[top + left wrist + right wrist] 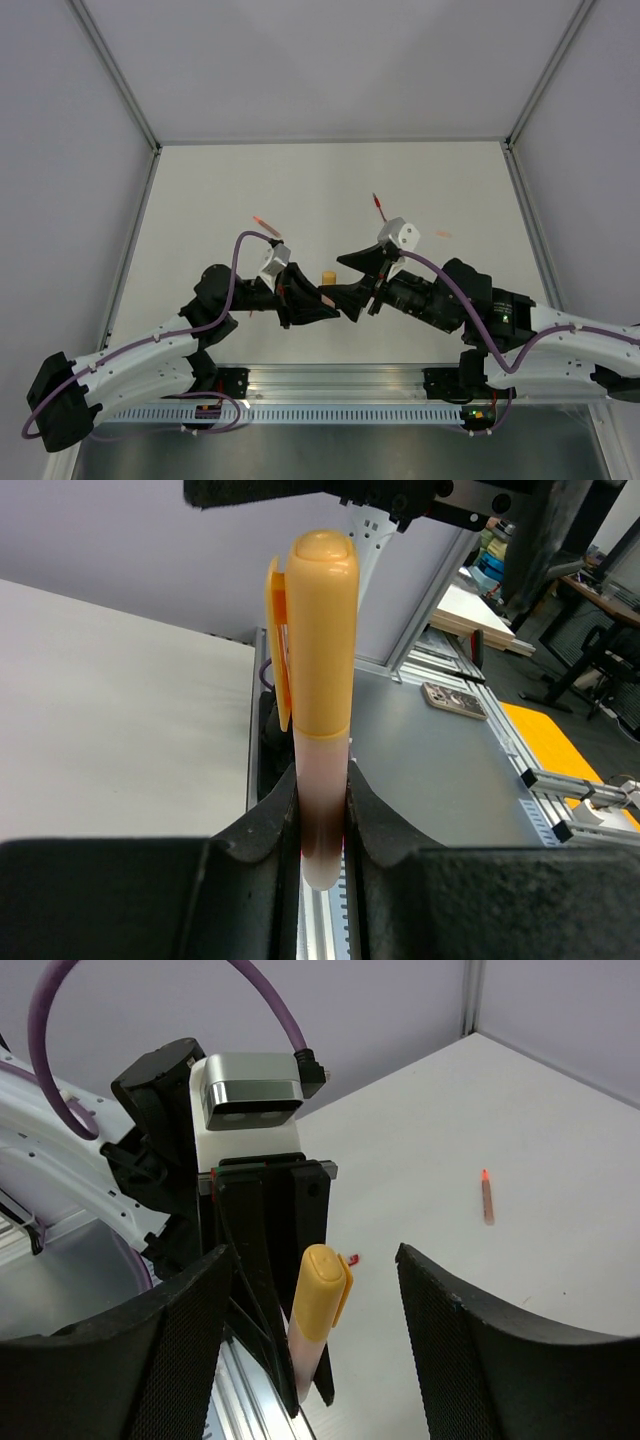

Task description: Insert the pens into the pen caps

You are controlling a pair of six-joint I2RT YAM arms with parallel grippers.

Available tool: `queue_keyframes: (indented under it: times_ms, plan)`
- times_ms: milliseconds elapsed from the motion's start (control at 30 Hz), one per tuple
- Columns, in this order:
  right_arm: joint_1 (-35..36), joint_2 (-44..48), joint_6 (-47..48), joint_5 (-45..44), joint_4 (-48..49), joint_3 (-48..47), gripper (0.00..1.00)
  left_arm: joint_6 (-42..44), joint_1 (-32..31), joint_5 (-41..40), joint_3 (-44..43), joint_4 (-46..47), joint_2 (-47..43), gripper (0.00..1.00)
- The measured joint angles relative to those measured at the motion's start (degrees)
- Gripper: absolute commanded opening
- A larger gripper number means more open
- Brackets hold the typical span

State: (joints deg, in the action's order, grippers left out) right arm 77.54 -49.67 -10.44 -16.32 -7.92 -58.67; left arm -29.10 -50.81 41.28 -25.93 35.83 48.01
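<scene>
My left gripper (322,805) is shut on the pale lower barrel of the orange-peach pen (322,780) and holds it upright above the table. An orange cap (322,630) with a clip sits on the pen's top end. In the top view the left gripper (320,300) and right gripper (346,283) meet at the capped pen (326,277). My right gripper (315,1260) is open, its fingers (200,1340) on either side of the cap (322,1295) without touching it. A slim red pen (378,205) lies on the table behind.
A slim pinkish stick with a red tip (262,220) lies at the far left; it also shows in the right wrist view (487,1198). A small pale-orange stub (443,234) lies at the right. The aluminium rail (340,380) runs along the near edge.
</scene>
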Motion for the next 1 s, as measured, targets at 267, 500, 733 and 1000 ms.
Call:
queue_keyframes:
  times_ms: [267, 500, 733, 1000]
  plan:
    - [0.0, -4.3, 0.2, 0.0, 0.1, -1.8, 0.60, 0.0, 0.0, 0.9, 0.0, 0.4, -0.4, 0.02]
    - [0.0, -5.2, -0.2, 0.0, 0.6, -1.5, 0.37, 0.0, 0.0, 0.9, 0.0, 0.9, -1.0, 0.02]
    - [0.0, -4.1, -2.9, 2.5, 5.7, 3.3, 0.00, -0.9, -0.1, 2.1, 2.0, 2.3, -2.1, 0.02]
    - [-0.3, -1.5, -7.7, 5.3, 10.8, 9.0, 0.00, -5.0, -0.7, 2.2, 5.0, 4.9, -3.5, 0.02]
